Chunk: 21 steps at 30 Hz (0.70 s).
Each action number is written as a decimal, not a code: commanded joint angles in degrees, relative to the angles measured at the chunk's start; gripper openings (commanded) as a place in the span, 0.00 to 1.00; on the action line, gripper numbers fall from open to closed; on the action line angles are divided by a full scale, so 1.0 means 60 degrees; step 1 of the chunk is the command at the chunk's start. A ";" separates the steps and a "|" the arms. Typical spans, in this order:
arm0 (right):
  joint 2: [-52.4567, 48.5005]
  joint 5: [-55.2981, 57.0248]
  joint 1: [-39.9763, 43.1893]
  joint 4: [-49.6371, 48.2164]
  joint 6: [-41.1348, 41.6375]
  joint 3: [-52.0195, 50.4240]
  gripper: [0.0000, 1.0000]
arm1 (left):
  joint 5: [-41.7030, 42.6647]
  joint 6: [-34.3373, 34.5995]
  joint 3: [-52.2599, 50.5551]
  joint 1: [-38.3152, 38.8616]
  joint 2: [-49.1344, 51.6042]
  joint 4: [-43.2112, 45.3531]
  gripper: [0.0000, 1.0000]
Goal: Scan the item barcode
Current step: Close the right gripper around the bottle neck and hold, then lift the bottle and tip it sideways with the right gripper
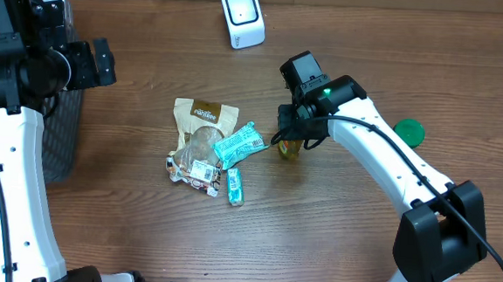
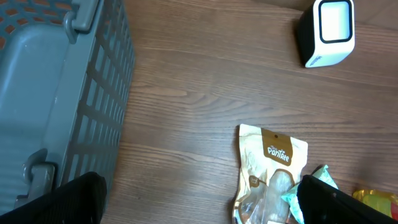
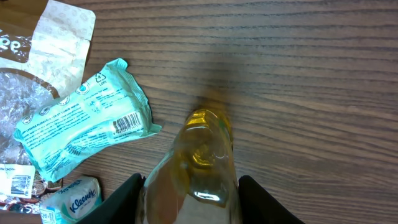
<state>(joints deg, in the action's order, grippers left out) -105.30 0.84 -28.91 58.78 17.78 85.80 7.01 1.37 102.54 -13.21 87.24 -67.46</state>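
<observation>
Clearly, the right end effector [image 3: 189, 182] had its two fingers [image 3: 127, 200] standing on either side of a small clear bottle of yellow liquid [image 3: 202, 152]. They were close against its sides, but I cannot tell whether they truly pinched it. Seen from overhead, that bottle [image 1: 289, 149] was on the wooden desk [image 1: 341, 243], just right of a heap of packets and well below the white scanner [image 1: 242, 18] at the far edge. The heap held a beige Pantree bag [image 1: 202, 120] and a teal packet [image 1: 238, 144] with its barcode facing up. It also held a small Kleenex pack [image 1: 235, 185] and a crumpled clear wrapper [image 1: 193, 170]. A green lid [image 1: 408, 130] lay apart, to the right of the arm.

The left end effector [image 2: 200, 186] hung spread wide with nothing between its fingers, next to a grey basket [image 2: 62, 93] at the left side of the desk.
</observation>
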 commanded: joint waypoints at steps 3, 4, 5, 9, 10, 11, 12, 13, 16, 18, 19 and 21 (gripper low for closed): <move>-0.0051 -0.0015 -0.0047 0.0142 0.0000 -0.0058 0.54 | -0.0018 0.0058 0.0106 0.0025 0.0022 0.0026 1.00; -0.0051 -0.0015 -0.0047 0.0157 -0.0004 -0.0058 0.57 | -0.0018 0.0058 0.0106 0.0025 0.0022 0.0026 1.00; -0.0051 -0.0015 -0.0047 0.0160 0.0000 -0.0058 0.58 | -0.0018 0.0058 0.0106 0.0025 0.0022 0.0026 1.00; -0.0051 -0.0015 -0.0047 0.0157 0.0000 -0.0058 0.58 | -0.0018 0.0058 0.0109 0.0025 0.0022 0.0022 1.00; -0.0051 -0.0018 -0.0047 0.0157 0.0004 -0.0058 0.57 | -0.0018 0.0058 0.0106 0.0025 0.0022 0.0026 1.00; -0.0051 -0.0015 -0.0047 0.0160 0.0033 -0.0058 0.55 | -0.0018 0.0058 0.0106 0.0025 0.0022 0.0022 0.99; -0.0051 -0.0018 -0.0047 0.0171 0.0036 -0.0058 0.52 | -0.0018 0.0058 0.0106 0.0025 0.0022 0.0026 1.00; -0.0051 -0.0015 -0.0047 0.0186 0.0036 -0.0058 0.48 | -0.0018 0.0058 0.0106 0.0025 0.0022 0.0022 0.99; -0.0051 -0.0062 -0.0047 0.0186 0.0204 -0.0058 0.45 | -0.0018 0.0058 0.0106 0.0025 0.0022 0.0026 0.99; -0.0044 -0.0288 -0.0011 0.0146 0.0324 -0.0029 0.44 | -0.0018 0.0058 0.0106 0.0025 0.0022 0.0022 1.00; -0.0040 -0.0503 0.0044 0.0157 0.0321 0.0022 0.43 | -0.0018 0.0058 0.0106 0.0025 0.0022 0.0026 0.99; 0.0007 -0.1100 0.0273 0.0233 0.0317 0.0197 0.41 | -0.0018 0.0058 0.0106 0.0025 0.0022 0.0026 1.00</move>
<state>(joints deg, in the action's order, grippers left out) -105.34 -0.91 -28.58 60.05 18.72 85.80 7.01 1.37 102.54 -13.21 87.24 -67.46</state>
